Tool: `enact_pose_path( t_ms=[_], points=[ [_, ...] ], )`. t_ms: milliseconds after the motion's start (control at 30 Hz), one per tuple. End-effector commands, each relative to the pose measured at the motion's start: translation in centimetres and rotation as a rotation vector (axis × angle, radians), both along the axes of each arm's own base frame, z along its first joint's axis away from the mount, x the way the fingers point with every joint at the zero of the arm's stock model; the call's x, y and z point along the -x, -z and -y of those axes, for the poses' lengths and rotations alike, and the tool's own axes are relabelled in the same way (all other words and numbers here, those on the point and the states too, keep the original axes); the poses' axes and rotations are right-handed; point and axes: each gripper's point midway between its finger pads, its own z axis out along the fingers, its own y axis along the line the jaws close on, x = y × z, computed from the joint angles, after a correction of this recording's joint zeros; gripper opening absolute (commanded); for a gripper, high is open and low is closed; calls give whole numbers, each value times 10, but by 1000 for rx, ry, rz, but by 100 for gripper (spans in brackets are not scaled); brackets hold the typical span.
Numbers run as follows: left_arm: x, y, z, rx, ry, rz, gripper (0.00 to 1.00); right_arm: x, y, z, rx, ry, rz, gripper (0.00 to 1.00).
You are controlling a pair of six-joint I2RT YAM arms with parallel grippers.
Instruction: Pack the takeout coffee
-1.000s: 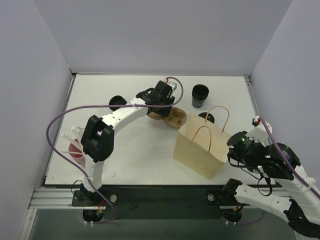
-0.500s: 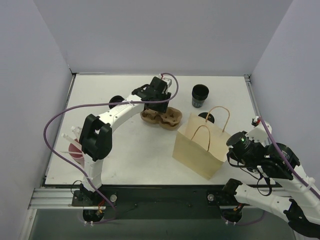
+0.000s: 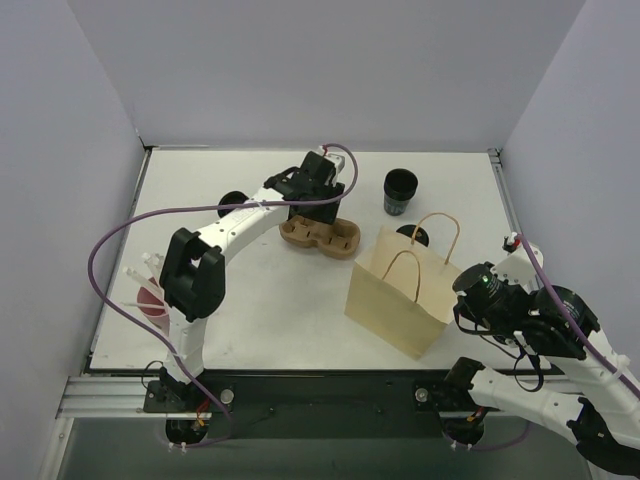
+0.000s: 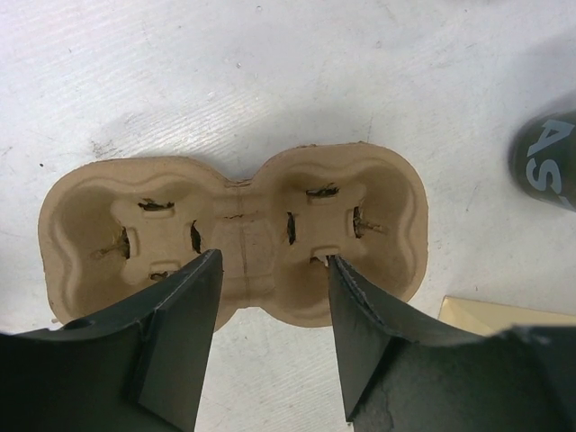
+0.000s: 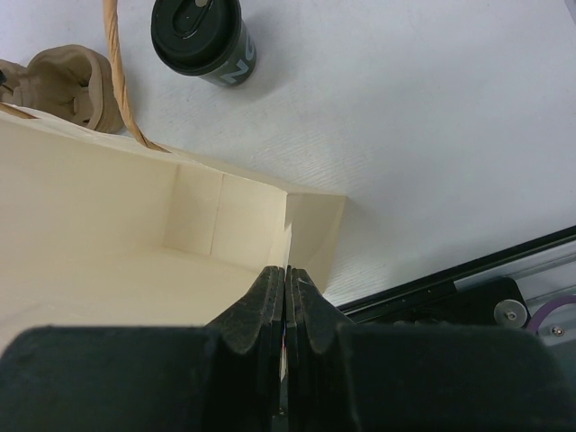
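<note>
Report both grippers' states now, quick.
Left gripper: open, jaws apart above the pulp carrier, holding nothing.
Right gripper: shut, pinching the paper bag at its rim.

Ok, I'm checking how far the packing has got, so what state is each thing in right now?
pulp carrier: flat on the table, wells up, both empty.
left gripper: open above the pulp carrier's near edge, holding nothing.
paper bag: upright, mouth open.
right gripper: shut on the paper bag's rim.
takeout coffee: upright, lid on, on the table outside the paper bag.
stack of cups: upright, no lid.
</note>
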Motion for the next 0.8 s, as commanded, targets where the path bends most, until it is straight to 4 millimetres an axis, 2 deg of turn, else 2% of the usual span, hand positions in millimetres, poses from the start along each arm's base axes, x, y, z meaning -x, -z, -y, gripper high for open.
enact_pose_path(
  t_ms=[0, 167, 467, 767],
  points=[
    [-3, 12, -3, -18, 0, -3, 63, 16, 13, 21, 114, 2, -90, 1],
    [-5, 24, -10, -61, -16, -12, 72, 18, 14, 22, 108, 1, -91, 1],
    [-9, 46, -13, -78, -19, -46, 72, 17, 11, 23, 112, 0, -83, 1],
    [-10, 53, -11, -77, -16, -58, 70, 14, 9, 22, 129, -1, -81, 1]
  ],
)
